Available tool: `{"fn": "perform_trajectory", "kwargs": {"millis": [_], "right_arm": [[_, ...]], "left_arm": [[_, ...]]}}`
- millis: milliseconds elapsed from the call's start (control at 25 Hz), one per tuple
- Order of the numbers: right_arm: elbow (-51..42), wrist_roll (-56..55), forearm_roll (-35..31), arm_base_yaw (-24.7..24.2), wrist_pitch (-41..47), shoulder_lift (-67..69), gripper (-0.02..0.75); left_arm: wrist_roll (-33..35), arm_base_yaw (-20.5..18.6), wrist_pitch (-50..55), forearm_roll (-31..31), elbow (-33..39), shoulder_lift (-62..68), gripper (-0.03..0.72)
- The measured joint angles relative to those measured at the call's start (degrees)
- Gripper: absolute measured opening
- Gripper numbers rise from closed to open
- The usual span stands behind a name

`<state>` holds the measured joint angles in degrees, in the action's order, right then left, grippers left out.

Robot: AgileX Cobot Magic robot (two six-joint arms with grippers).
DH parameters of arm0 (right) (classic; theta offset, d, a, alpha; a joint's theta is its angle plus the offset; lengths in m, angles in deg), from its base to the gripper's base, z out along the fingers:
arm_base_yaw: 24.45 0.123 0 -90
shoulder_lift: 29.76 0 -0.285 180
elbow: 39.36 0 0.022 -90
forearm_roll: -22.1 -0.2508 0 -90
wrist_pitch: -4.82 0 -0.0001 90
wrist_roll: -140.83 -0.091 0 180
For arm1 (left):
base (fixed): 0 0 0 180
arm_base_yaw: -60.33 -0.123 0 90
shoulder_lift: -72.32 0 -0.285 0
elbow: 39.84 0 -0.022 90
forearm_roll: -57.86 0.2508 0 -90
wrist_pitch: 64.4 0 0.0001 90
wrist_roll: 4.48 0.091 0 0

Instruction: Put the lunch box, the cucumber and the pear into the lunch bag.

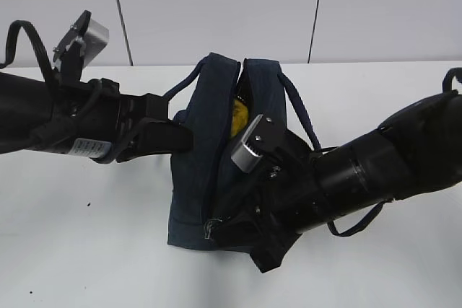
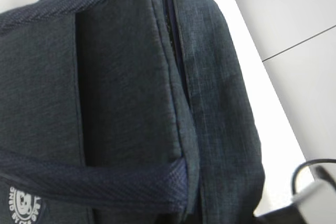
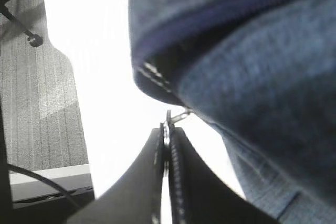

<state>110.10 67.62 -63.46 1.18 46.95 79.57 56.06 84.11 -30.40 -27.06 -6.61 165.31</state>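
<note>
From where I stand the navy lunch bag [image 1: 216,156] sits mid-table, its top zipper parted so a slit gapes along the top — a bit of yellow, the pear [image 1: 239,120], shows inside. The left gripper [image 1: 177,138] is pressed against the bag's left side, its fingers lost against the dark cloth there; the right gripper [image 1: 216,230] is down at the near end of the bag by the metal ring pull [image 1: 209,230]. White table [image 1: 86,250] lies bare to the left and in front. The left wrist view shows mostly bag fabric, webbing handles and the zipper line up close; that gripper's fingers stay out of sight. The right wrist view shows the right fingers [image 3: 144,182] pressed together, pinching the ring pull [image 3: 176,116] just under the bag's corner, with bright table beyond
</note>
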Motion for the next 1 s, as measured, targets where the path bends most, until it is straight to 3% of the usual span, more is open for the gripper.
{"fn": "perform_trajectory", "kwargs": {"millis": [280,600,1000], "right_arm": [[0.0,-6.26,5.25,0.0,-0.23,-6.23,0.006],[0.0,-8.13,5.96,0.0,-1.73,-11.81,0.006],[0.85,-8.39,5.23,0.0,-3.08,-14.74,0.006]], "left_arm": [[0.0,0.0,-0.05,-0.05,-0.04,0.0,0.021],[0.0,0.0,0.06,3.03,-0.1,0.0,0.316],[0.0,0.0,2.38,8.59,-0.1,0.0,0.348]]}}
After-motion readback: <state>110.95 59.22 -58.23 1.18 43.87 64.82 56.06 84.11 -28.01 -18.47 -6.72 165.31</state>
